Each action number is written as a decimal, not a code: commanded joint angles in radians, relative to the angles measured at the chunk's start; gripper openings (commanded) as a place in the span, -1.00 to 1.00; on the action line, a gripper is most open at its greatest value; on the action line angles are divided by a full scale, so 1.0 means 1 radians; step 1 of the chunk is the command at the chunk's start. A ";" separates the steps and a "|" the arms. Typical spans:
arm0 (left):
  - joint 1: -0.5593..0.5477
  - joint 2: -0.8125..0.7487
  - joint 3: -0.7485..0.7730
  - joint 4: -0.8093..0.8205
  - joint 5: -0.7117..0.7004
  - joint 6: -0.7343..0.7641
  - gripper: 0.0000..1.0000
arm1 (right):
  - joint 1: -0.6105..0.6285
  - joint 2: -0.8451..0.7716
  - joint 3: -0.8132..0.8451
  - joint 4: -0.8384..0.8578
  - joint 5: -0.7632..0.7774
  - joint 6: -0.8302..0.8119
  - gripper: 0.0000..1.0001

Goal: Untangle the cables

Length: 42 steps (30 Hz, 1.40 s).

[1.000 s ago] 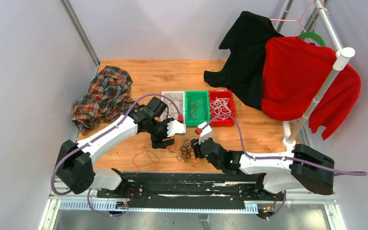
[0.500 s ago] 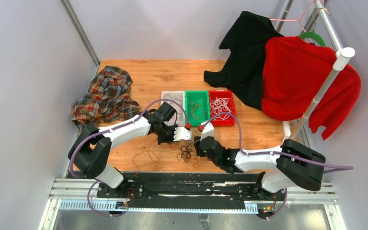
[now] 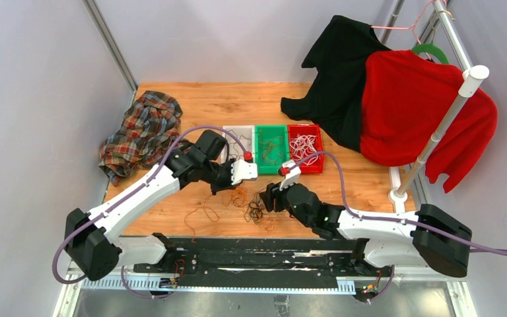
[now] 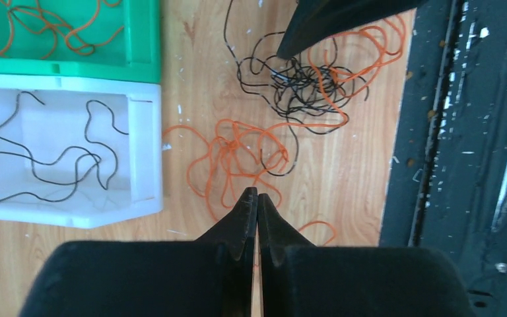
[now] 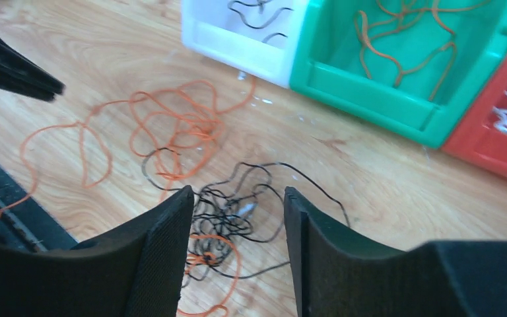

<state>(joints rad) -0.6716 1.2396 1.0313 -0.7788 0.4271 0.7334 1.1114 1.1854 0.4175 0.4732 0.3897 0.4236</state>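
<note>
On the light wooden tabletop we see a loose tangle of thin black and orange cables. It lies between a row of three small bins and the black metal rail at the near edge. In the left wrist view it separates into an orange snarl near the white plastic bin and a denser black knot with orange loops threaded through it. One black strand runs from the knot into the snarl.

The left gripper has its fingers pressed flat together, with the tips in the air well above the orange snarl. We cannot tell whether a strand is caught between them. The right gripper holds its jaws apart with the black knot showing in the gap between the fingers. We cannot tell whether they touch it. One of its fingers also appears in the left wrist view as a dark wedge over the knot's edge.

The white bin holds black wires, the green plastic bin beside it holds orange wires, and the red plastic bin holds white wires. The three bins stand side by side, touching.

A crumpled plaid shirt lies at the table's left edge. A black garment and a red sweater hang from a white pole rack on the right.
</note>
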 commanded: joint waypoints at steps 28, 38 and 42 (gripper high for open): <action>0.084 0.050 -0.021 -0.145 0.111 0.097 0.05 | 0.021 -0.001 0.072 -0.102 -0.319 -0.413 0.07; 0.133 0.067 0.021 -0.146 0.132 0.042 0.15 | 0.020 0.155 0.178 -0.185 -0.409 -0.636 0.09; 0.166 0.052 0.020 -0.146 0.146 0.049 0.30 | 0.021 0.222 0.208 -0.156 -0.365 -0.664 -0.06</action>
<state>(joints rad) -0.5335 1.3155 1.0256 -0.9188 0.5350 0.7822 1.1301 1.3651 0.5720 0.3149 0.0036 -0.1612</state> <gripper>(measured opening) 0.633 0.510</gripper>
